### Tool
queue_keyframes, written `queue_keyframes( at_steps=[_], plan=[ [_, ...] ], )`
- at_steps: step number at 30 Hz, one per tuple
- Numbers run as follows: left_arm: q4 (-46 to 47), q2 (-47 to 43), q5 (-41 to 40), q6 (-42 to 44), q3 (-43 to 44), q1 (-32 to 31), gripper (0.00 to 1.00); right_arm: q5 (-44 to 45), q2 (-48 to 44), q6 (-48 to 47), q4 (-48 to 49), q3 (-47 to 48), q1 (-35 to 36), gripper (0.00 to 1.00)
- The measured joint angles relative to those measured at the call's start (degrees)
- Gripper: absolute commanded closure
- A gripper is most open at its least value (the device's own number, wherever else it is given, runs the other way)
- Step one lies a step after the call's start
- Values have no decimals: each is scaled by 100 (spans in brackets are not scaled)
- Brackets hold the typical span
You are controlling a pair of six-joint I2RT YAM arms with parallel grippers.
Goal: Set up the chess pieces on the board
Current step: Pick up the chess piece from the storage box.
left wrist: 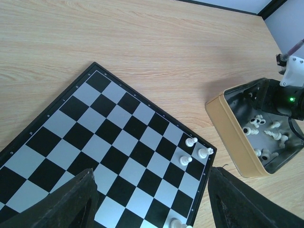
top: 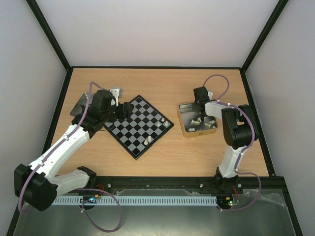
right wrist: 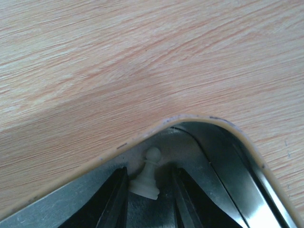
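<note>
Between the right pincer's (right wrist: pixel 150 171) half-closed fingers stands a pawn (right wrist: pixel 148 175), probably light, hard and slippery; whether they pinch it, I cannot tell. Its stem above the flared base suits gripping. Left pincer (left wrist: pixel 152 190) gapes, released.

I see my left gripper (left wrist: pixel 151 172) above the board (left wrist: pixel 95 142), its fingers (left wrist: pixel 71 204) wide apart and holding nothing. Three white pieces (left wrist: pixel 191 141) stand close together by the board's right corner. A tray (left wrist: pixel 232 137) just beside the board, not touching it, holds more pieces.

No legible text, label, brand or number anywhere.
</note>
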Motion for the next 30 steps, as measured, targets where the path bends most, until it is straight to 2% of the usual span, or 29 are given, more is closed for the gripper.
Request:
queue_keyframes(
  at_steps=[8,10,15,23,30],
  plan=[
    [2,101,48,0,-22,26,34,17,107,-293,181,70,-11,75],
    [2,101,79,0,-24,26,34,9,155,-315,188,131,-20,82],
    [2,101,116,2,-28,26,34,13,190,-278,201,181,-48,90],
    [4,101,151,-2,-31,26,34,-37,-7,-129,214,-37,-50,90],
    [149,111,367,-136,-72,48,34,-608,-850,52,214,-509,-50,89]
  ],
)
